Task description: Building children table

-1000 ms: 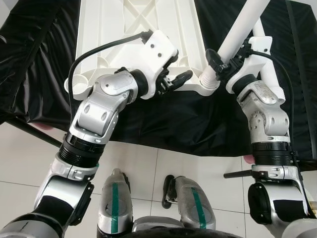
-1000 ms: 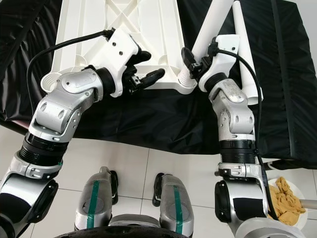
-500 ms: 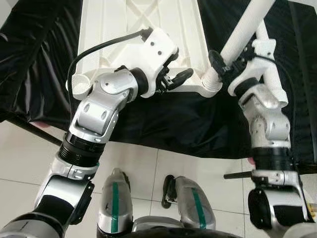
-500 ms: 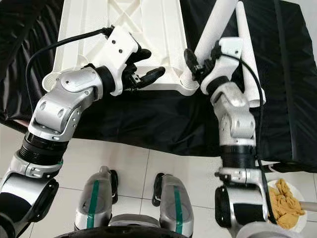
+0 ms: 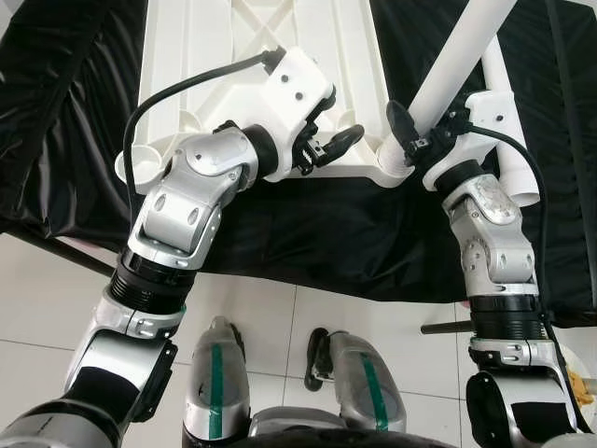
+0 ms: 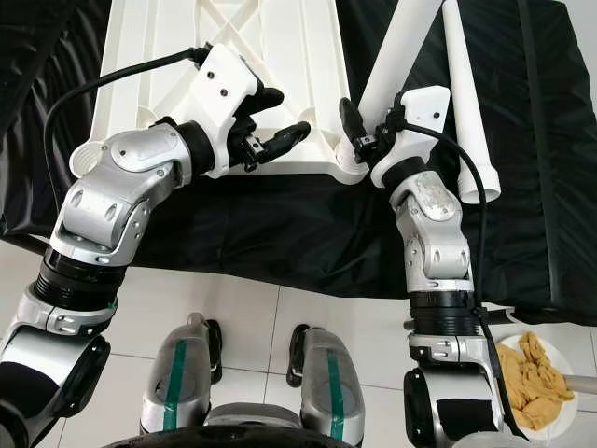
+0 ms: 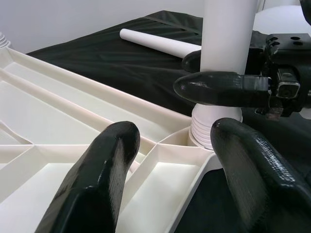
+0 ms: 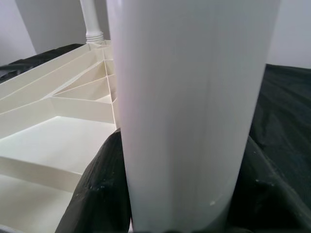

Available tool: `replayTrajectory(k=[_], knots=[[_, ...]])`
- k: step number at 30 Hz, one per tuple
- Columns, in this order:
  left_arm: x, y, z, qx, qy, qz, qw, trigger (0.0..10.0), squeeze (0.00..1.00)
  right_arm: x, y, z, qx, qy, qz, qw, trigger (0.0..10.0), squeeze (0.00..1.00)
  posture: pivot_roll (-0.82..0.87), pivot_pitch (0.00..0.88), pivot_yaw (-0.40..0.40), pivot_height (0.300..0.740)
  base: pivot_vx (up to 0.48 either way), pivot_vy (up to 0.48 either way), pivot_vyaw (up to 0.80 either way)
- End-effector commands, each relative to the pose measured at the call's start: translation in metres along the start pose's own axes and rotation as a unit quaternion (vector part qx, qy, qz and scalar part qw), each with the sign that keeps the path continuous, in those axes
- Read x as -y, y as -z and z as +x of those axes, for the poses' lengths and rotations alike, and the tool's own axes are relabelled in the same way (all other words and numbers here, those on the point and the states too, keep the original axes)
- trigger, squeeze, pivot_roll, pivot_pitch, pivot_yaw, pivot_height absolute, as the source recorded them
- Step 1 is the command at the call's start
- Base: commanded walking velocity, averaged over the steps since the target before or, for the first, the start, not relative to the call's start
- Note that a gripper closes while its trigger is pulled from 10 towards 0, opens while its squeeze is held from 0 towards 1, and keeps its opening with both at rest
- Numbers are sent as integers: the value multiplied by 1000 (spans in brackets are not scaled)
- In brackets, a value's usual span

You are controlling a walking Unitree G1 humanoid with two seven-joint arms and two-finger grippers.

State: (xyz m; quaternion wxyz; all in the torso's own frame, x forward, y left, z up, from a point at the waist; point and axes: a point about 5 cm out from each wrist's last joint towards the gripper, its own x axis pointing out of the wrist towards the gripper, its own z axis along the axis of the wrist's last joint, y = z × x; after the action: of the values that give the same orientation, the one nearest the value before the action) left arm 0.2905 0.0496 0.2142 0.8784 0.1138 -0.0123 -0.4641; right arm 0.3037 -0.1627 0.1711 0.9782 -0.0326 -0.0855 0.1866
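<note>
Left eye view looks down on a white plastic tabletop lying upside down, ribs showing, on a black sheet spread over a raised surface. The right gripper is clamped around the lower end of a white table leg, which stands tilted in the socket at the tabletop's near right corner. From the right wrist view the leg sits between the two black fingers, pressed on both sides. The left gripper hovers over the near edge of the tabletop, just beside that same corner, with its fingers spread apart and nothing between them; the left wrist view shows its two fingers above the ribbed underside, pointing toward the threaded base of the leg. Another leg lies loose on the black sheet, to the right of the held one. A further leg stands upright at a far corner of the tabletop. An empty round socket marks the near left corner. Below, the robot's feet stand on pale floor tiles, and a crumpled yellow-brown cloth on a round white base sits at the lower right.
</note>
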Motion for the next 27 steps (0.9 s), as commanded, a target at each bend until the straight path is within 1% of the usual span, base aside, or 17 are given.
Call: replayTrajectory(k=[1,3,8,12,14,18,20,23,25,27], knots=[[-2,-3,0,3,-18,3,1000,10000,0,-9,13,-4,-31,-36,-34,998,10000,0,88,85,-43,740,0,0,0],[-3,-4,-1,3,-21,4,1000,10000,0,-12,14,-3,-28,-47,-45,998,10000,0,91,87,-43,740,0,0,0],[-4,-4,-1,3,-24,5,1000,10000,0,-15,14,-3,-27,-55,-50,997,10000,0,95,90,-45,740,0,0,0],[-4,-5,-3,3,-27,5,1000,10000,0,-19,17,-7,-29,-69,-57,996,10000,0,95,95,-44,740,0,0,0],[-4,-5,-3,4,-27,5,1000,10000,0,-19,19,-8,-33,-67,-54,996,10000,0,93,96,-43,740,0,0,0],[-5,-5,-3,4,-27,5,1000,10000,0,-13,25,-9,-45,-44,-34,997,10000,0,90,98,-39,740,0,0,0],[-5,-6,-3,4,-26,6,1000,10000,0,-11,26,-10,-48,-41,-33,997,10000,0,90,98,-39,740,0,0,0],[-5,-6,-3,4,-26,6,1000,10000,0,-10,28,-12,-48,-40,-41,997,10000,0,90,98,-37,740,0,0,0],[-6,-6,-4,4,-26,7,1000,10000,0,-10,27,-13,-45,-47,-71,995,10000,0,89,99,-36,740,0,0,0],[-6,-6,-4,4,-26,7,1000,10000,0,-10,27,-14,-44,-47,-76,995,10000,0,88,102,-33,740,0,0,0]])
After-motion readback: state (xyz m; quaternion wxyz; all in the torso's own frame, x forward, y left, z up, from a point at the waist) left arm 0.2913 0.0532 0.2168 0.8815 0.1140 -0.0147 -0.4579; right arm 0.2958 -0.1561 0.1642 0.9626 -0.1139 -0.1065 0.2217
